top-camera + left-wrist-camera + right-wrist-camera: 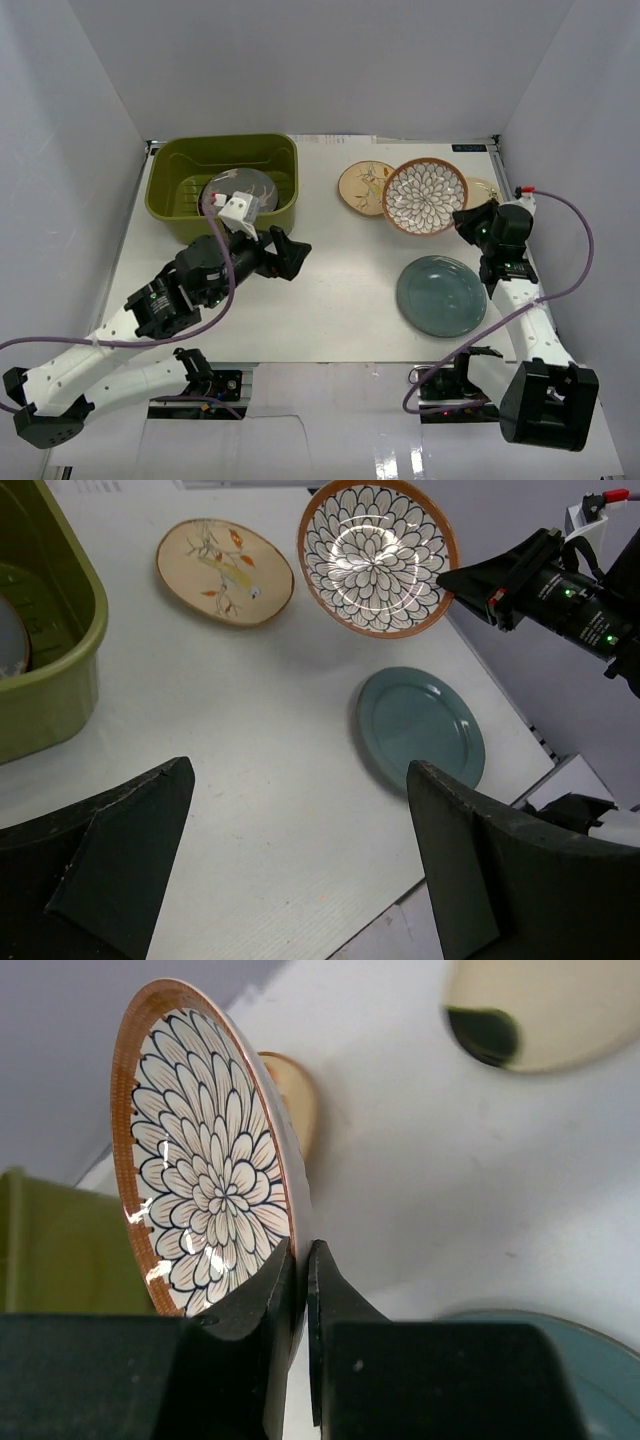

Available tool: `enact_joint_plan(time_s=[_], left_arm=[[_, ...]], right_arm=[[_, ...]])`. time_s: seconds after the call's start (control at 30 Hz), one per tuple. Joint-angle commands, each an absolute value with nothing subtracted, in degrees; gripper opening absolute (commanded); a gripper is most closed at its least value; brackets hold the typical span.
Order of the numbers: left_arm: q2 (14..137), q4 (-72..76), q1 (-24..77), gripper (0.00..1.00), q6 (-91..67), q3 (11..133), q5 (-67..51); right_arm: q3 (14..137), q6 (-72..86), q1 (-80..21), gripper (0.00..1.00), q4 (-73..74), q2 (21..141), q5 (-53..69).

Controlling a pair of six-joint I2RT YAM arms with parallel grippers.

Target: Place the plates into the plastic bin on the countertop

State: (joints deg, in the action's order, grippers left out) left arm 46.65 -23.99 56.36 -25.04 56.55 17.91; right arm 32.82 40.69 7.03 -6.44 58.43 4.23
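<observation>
Plates [425, 196], five, one in right tool [303, 1252]; olive bin [170, 190], one

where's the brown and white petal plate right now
The petal plate is at the back right in the top view, rim pinched in the right end effector, tan floral plate to its left, pale blue plate nearer the arms.

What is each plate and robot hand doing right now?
petal-pattern plate: lifted, tilted, pinched at its rim
right gripper: shut on the petal-pattern plate
left gripper: open, empty
tan floral plate: flat on countertop
blue plate: flat on countertop
cream plate: flat on countertop
grey plate: inside green bin
</observation>
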Motion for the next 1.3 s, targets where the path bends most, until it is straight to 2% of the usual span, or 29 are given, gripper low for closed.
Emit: enact_joint_plan(time_s=[0.0, 0.13, 0.27, 0.37, 0.57, 0.6, 0.67, 0.73, 0.83, 1.0, 1.17, 1.27], left_arm=[[43.07, -24.08, 56.25, 0.98, -23.21, 59.76, 21.97], [39.12, -22.33, 56.25, 0.98, -22.41, 60.73, 24.43], [35.78, -20.83, 56.16, 0.98, -21.27, 61.43, 25.75], [34.90, -20.74, 56.25, 0.98, -20.83, 61.78, 26.89], [33.75, -20.74, 56.25, 0.98, -19.43, 63.89, 28.21], [33.66, -20.92, 56.25, 0.98, -19.34, 64.16, 28.73], [33.58, -21.53, 56.25, 0.98, -19.16, 64.42, 29.26], [33.31, -22.06, 56.25, 0.98, -18.98, 64.60, 29.70], [33.14, -22.76, 56.25, 0.98, -18.81, 64.34, 30.58], [33.05, -22.85, 56.25, 0.98, -19.16, 63.63, 30.67], [33.57, -23.20, 56.25, 0.98, -20.56, 62.67, 30.50], [34.01, -24.34, 56.25, 0.98, -22.06, 62.23, 30.50]], right_arm=[[43.93, 41.14, -1.21, 0.08, -13.54, 54.93, 4.50], [55.08, 39.12, -15.62, 0.08, -13.01, 61.50, 0.36], [70.72, 36.57, -30.02, 0.08, -12.40, 77.02, -5.27], [85.83, 34.72, -36.62, 0.08, -9.85, 89.58, -7.46], [118.61, 35.33, -43.50, 0.08, -2.22, 115.63, -6.85], [128.05, 35.33, -44.11, 0.08, -0.72, 119.06, -7.64], [136.02, 35.77, -45.61, 0.08, 2.70, 127.74, -7.82], [137.38, 37.35, -45.88, 0.08, 1.15, 131.12, -7.30], [132.29, 39.99, -46.23, 0.08, -5.09, 131.13, -6.94], [135.09, 40.25, -47.02, 0.08, -3.34, 135.52, -6.94], [130.18, 40.25, -47.46, 0.08, -3.69, 134.65, -8.26], [126.66, 40.17, -47.72, 0.16, -3.43, 133.95, -8.79]])
